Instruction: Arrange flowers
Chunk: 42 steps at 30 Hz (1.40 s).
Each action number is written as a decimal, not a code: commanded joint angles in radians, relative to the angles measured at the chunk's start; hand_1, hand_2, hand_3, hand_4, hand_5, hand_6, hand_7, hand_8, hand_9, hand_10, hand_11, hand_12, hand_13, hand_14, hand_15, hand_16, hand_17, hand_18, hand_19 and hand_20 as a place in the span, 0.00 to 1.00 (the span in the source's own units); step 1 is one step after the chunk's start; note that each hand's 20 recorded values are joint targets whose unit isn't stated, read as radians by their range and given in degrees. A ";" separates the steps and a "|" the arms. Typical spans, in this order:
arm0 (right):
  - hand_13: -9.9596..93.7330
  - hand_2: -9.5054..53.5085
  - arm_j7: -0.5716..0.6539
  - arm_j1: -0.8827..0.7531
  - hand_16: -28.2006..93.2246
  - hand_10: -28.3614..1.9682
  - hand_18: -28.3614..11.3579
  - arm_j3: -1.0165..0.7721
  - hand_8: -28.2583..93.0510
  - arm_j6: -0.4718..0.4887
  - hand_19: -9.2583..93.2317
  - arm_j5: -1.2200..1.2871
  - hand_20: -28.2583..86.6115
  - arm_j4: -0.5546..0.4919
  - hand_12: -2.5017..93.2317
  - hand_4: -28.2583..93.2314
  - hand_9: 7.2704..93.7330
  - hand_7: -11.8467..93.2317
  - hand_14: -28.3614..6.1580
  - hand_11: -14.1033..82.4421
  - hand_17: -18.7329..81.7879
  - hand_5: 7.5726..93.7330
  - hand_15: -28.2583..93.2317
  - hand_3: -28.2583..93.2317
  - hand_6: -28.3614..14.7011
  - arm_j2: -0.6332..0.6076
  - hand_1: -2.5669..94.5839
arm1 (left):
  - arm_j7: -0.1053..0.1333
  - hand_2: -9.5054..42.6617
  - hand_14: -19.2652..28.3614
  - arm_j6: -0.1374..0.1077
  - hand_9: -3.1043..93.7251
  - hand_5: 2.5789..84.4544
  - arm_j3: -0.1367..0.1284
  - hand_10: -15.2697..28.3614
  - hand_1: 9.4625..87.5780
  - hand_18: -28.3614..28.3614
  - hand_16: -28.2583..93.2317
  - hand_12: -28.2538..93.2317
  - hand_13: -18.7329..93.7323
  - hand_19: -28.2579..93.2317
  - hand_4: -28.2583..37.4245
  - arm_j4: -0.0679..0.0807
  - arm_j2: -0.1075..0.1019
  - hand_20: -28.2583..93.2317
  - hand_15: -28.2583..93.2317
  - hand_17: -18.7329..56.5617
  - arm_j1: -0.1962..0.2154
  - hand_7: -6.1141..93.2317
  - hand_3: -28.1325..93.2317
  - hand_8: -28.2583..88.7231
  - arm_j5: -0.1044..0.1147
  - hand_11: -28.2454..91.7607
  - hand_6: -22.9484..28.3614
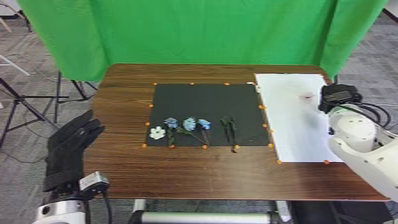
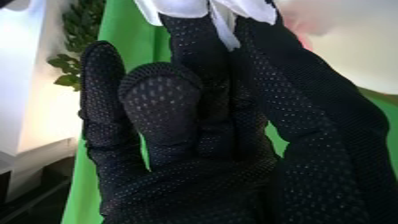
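Where the fingertips of the right hand (image 1: 339, 96) come together, white petals (image 2: 182, 7) are pinched between them in the right wrist view, rising just past the tips of the black glove. The hand's grip is narrow, with the fingers gathered and the thumb drawn in against them. In the head view this hand is at the right of the frame, beside the right edge of the white sheet (image 1: 286, 120), and its arm slants up from the lower right corner.

At the left of the frame the left hand (image 1: 66, 150) lies beside the table's left edge, its fingers loosely extended toward the upper part of the frame and holding nothing; its forearm comes in from the lower left corner.

On the lower half of the black mat (image 1: 204, 100), left of centre, are one small white flower (image 1: 157, 133) and, just right of it, three blue flowers (image 1: 189, 123) side by side with their stems toward the bottom of the frame. Farther right on the mat lie dark stems (image 1: 227, 131), at least two, too close together for a sure count. One faint pink patch (image 1: 307, 95) shows on the upper part of the sheet. Across the top hangs a green curtain (image 1: 204, 35), behind the brown wooden table (image 1: 195, 175).
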State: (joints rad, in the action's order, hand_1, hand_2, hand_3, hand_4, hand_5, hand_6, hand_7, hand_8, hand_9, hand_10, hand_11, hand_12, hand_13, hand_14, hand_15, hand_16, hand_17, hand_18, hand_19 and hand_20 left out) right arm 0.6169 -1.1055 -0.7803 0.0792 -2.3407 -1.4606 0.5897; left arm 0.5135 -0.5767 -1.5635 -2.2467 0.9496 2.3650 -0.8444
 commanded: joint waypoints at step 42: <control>0.87 0.00 -0.167 0.077 0.40 0.78 0.26 0.150 0.27 -0.048 0.95 -0.071 0.27 -0.188 0.43 0.00 0.95 0.34 0.75 0.38 0.53 0.87 0.81 0.86 0.66 0.357 0.58 | -0.062 0.28 0.98 0.027 0.40 0.48 -0.036 0.82 0.22 0.87 0.09 0.28 0.39 0.73 0.14 -0.007 0.017 0.24 0.76 0.13 -0.001 0.22 0.92 0.15 -0.026 0.55 0.67</control>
State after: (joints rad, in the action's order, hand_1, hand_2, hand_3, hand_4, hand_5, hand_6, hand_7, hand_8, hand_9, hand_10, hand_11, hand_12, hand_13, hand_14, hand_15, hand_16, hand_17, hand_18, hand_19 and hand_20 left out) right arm 0.4160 -1.0395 -0.6718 0.0450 -2.4091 -1.6876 0.9056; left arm 0.4620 -0.5619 -1.5976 -2.2536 0.9605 2.3696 -0.8622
